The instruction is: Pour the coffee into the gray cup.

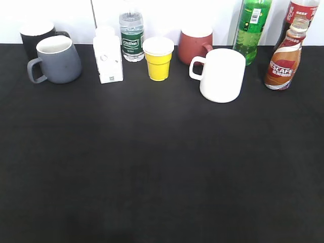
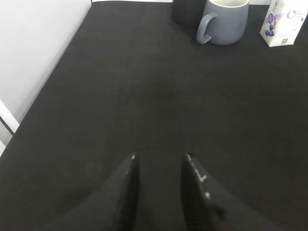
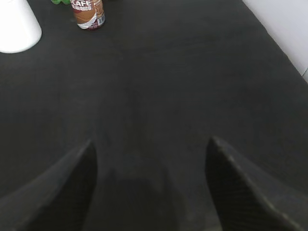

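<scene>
The coffee bottle, small, curvy, with a red-brown Nescafe label, stands upright at the far right back of the black table; its lower part also shows in the right wrist view. The gray cup stands at the far left back, handle to the left, and also shows in the left wrist view. My left gripper hovers over bare table well short of the cup, jaws slightly apart and empty. My right gripper is wide open and empty, well short of the bottle. Neither gripper shows in the exterior view.
Along the back stand a black mug, a white carton, a water bottle, a yellow cup, a red-brown mug, a large white mug, a tall green bottle and a cola bottle.
</scene>
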Robot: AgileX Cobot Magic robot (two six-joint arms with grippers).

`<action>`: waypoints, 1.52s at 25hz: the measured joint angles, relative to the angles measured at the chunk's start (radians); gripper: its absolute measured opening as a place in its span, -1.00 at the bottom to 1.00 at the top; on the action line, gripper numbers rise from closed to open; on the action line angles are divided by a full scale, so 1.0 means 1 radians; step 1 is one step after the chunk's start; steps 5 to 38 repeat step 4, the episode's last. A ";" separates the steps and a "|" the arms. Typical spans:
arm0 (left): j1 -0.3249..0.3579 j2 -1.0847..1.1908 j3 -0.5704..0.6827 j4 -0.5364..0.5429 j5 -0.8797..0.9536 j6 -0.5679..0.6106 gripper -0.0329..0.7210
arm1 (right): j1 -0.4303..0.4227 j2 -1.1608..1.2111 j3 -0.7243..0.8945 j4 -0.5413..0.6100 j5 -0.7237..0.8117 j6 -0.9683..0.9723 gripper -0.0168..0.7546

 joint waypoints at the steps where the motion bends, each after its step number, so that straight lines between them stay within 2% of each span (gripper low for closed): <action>1: 0.000 0.000 0.000 0.000 0.000 0.000 -0.29 | 0.000 0.000 0.000 0.000 0.000 0.000 0.46; 38: 0.000 0.000 0.000 0.000 0.000 0.000 -0.29 | 0.000 0.000 0.000 0.000 0.000 0.000 0.46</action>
